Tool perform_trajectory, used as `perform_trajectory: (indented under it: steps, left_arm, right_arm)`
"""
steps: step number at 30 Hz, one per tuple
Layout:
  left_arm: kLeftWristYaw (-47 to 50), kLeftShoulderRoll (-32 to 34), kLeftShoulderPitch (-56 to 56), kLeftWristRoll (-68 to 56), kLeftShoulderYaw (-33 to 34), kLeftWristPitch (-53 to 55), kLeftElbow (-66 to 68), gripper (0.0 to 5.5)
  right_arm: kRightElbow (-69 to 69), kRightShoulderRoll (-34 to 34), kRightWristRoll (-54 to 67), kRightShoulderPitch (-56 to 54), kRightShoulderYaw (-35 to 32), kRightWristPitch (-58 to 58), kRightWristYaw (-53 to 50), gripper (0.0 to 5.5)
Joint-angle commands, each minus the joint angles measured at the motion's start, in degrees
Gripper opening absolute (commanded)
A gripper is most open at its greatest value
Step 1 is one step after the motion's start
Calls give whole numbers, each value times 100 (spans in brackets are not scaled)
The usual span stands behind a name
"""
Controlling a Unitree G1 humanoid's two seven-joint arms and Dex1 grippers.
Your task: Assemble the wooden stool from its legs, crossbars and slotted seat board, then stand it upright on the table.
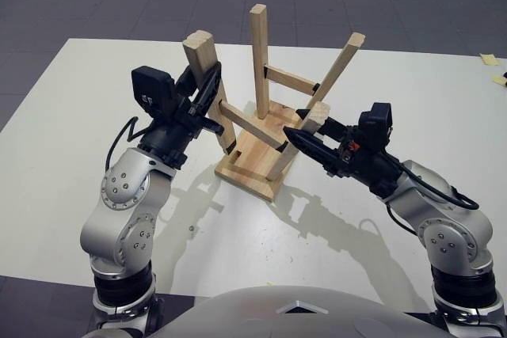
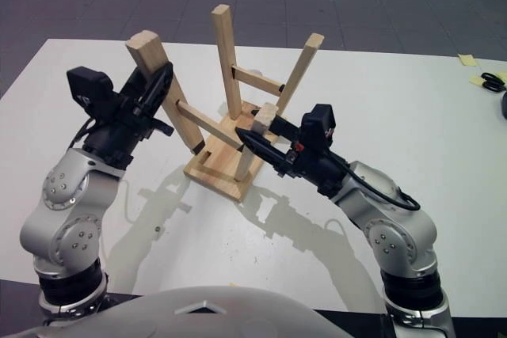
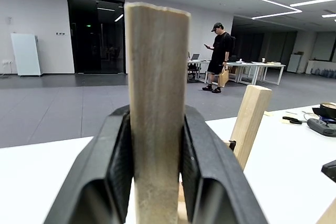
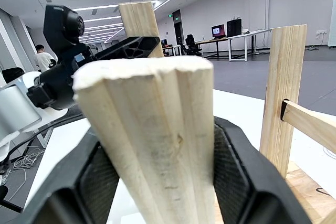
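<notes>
The wooden stool [image 1: 265,128] stands upside down on the white table [image 1: 71,148], its seat board [image 1: 252,165] flat on the surface and its legs pointing up, joined by crossbars [image 1: 249,124]. My left gripper [image 1: 207,89] is shut on the near-left leg [image 3: 156,108], just below its top end. My right gripper [image 1: 297,138] is shut on the near-right leg [image 4: 157,145], close to its upper end. The two far legs [image 1: 260,61] rise free behind.
Bare white table surface stretches to the left, right and front of the stool. Small yellow scraps [image 1: 489,59] and dark scissors [image 2: 493,80] lie near the far right edge. A tiny speck [image 1: 191,229] rests on the table in front.
</notes>
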Motion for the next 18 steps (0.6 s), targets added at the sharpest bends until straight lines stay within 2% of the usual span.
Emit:
perform_trajectory:
  steps: [1,8,18]
  left_arm:
    - [-14,-300,345,-140,-343,-57,209,103]
    - [235,-657,479,-56,-285,-365,508,103]
    - [-76,-385,344,491,-776,-928,585,103]
  right_arm:
    - [385,-95,-186,259,206,466,-140,231]
    - [387,-105,-194,261,225,471,-130,231]
    - [373,-86,-191,274,254,485,-151,231]
